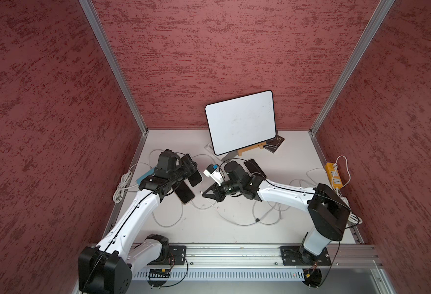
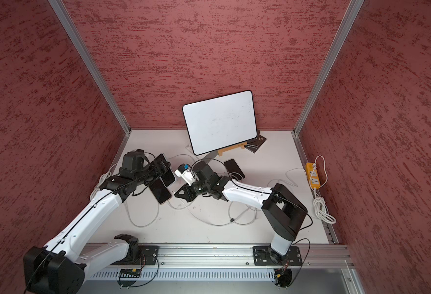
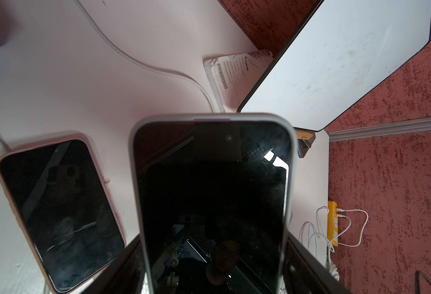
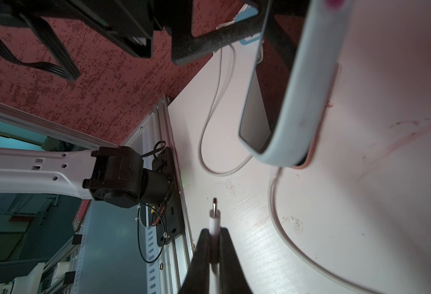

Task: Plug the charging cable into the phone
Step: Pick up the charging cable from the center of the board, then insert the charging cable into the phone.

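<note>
Both top views: left gripper (image 1: 192, 173) (image 2: 162, 171) is clamped on the phone (image 1: 196, 179) (image 2: 169, 178), which is held well above the table (image 1: 234, 229) and overlaps a pink phone (image 1: 185, 194) (image 2: 161, 194). Right gripper (image 1: 204, 194) (image 2: 177, 194) is pinched shut on the plug (image 1: 200, 192), near the pink phone's end and apart from both phones. A third phone (image 1: 253, 166) lies behind the right arm. A white board (image 1: 241, 122) is propped at the back and a yellow strip (image 1: 332, 175) lies by the right wall. No text is legible from here. Left wrist: the phone (image 3: 211, 191) has a light case and dark screen, with a jaw on each long edge. The pink phone (image 3: 61, 211) lies flat beside it. A clear bag (image 3: 232, 73) reads "Canon" and carries a barcode; the small print is unreadable. Right wrist: the white plug (image 4: 214, 219) is squeezed between the black fingers (image 4: 201, 254), metal tip bare, touching nothing. Its cable (image 4: 215, 276) runs back between them. The phone's (image 4: 293, 114) lower end hangs above the table, well apart from the plug.
</note>
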You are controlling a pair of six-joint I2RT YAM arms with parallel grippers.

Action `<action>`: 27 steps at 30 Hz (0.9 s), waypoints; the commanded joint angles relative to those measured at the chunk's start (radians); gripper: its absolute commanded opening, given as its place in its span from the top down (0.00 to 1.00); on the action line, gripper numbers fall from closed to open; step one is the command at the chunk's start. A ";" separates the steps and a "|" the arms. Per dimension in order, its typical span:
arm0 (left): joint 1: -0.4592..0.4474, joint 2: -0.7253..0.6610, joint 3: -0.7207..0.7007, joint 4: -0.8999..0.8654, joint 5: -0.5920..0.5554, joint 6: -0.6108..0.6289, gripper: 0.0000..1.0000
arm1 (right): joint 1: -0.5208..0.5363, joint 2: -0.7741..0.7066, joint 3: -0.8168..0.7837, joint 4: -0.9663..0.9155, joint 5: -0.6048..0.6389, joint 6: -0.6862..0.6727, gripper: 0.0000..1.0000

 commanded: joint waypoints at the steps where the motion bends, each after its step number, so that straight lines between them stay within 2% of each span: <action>1: -0.004 -0.011 -0.001 0.029 0.013 -0.007 1.00 | 0.004 0.027 0.028 0.080 -0.008 0.055 1.00; 27: -0.004 0.018 -0.001 0.004 0.008 -0.014 1.00 | -0.011 0.055 0.054 0.109 0.110 0.097 1.00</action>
